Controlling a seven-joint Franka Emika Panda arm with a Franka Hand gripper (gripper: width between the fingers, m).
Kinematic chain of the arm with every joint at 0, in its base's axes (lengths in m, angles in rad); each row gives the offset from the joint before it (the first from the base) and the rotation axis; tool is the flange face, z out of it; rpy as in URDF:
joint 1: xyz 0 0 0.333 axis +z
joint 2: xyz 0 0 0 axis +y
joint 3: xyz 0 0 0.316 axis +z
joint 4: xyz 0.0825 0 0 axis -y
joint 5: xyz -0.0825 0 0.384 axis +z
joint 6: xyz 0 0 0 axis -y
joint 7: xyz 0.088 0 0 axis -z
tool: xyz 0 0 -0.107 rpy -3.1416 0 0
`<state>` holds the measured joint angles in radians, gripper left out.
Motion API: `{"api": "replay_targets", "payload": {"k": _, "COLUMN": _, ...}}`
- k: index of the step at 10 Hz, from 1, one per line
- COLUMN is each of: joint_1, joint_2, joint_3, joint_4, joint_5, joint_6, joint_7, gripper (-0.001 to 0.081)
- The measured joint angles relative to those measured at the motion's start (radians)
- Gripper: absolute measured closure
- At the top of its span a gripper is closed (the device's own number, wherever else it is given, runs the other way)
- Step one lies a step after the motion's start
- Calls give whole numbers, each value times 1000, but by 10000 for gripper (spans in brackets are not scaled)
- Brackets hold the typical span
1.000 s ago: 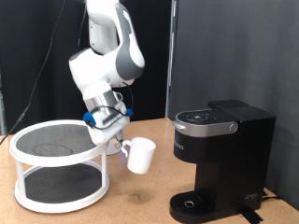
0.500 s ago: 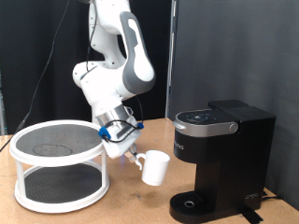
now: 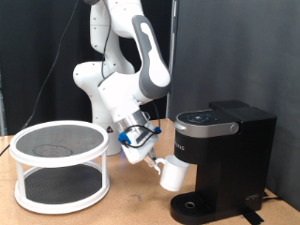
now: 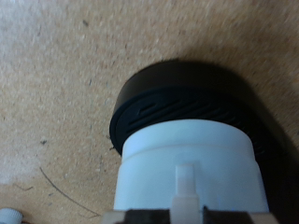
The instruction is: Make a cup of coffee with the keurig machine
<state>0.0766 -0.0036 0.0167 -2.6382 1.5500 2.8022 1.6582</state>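
Swinging across from the rack (image 3: pixel 58 142), the pincer (image 3: pixel 150 159) had carried the cup (image 3: pixel 174 174) right up to the keurig (image 3: pixel 220 159). It gripped the cup by its handle, just above the drip base (image 4: pixel 187 98), so placing looked close.

White glossy robot arm (image 3: pixel 127 66), rounded joints, blue accents near gripper (image 3: pixel 150 161), grey wrist

No readable text; keurig machine (image 3: pixel 222 159) logo too small.

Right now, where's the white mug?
In the exterior view, the white mug is held by the gripper, just above the Keurig machine's drip base.
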Motion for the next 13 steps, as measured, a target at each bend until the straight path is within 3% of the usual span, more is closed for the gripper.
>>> {"api": "replay_targets", "payload": {"k": 8, "joint_1": 8, "joint_2": 129, "joint_3": 48, "joint_4": 119, "joint_5": 308, "joint_6": 43, "joint_7": -249, "gripper": 806}}
{"api": "replay_targets", "payload": {"k": 13, "joint_1": 8, "joint_2": 139, "joint_3": 52, "joint_4": 133, "joint_5": 416, "joint_6": 25, "joint_7": -338, "gripper": 806}}
